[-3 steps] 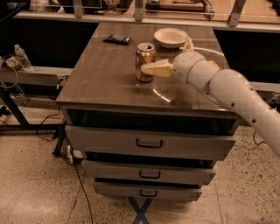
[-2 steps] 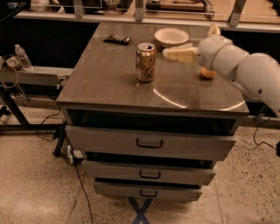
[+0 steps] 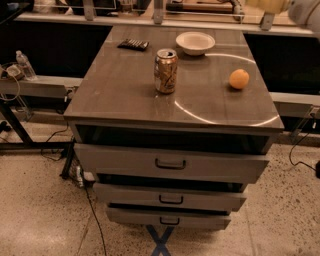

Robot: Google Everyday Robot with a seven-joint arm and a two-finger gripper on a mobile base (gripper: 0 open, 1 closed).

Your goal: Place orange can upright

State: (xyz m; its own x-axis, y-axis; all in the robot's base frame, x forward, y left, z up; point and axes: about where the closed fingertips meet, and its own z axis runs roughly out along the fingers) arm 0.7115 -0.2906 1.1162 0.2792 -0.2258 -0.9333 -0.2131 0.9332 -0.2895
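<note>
The orange can (image 3: 165, 71) stands upright near the middle of the grey cabinet top (image 3: 125, 95), its silver top rim facing up. It has a golden-orange and brown mottled label. Nothing touches it. My gripper (image 3: 267, 5) shows only as a pale cream shape at the top right edge of the camera view, with the white arm (image 3: 306, 10) beside it. It is high above the back right of the cabinet, far from the can, and mostly cut off by the edge.
A round orange fruit (image 3: 239, 79) lies at the right of the top. A white bowl (image 3: 195, 42) sits at the back, and a dark flat object (image 3: 133, 44) at the back left. Drawers (image 3: 170, 164) are below. A water bottle (image 3: 24, 65) stands on the left shelf.
The gripper has drawn back from the can, up and to the right, almost out of view. The can stays upright where it was.
</note>
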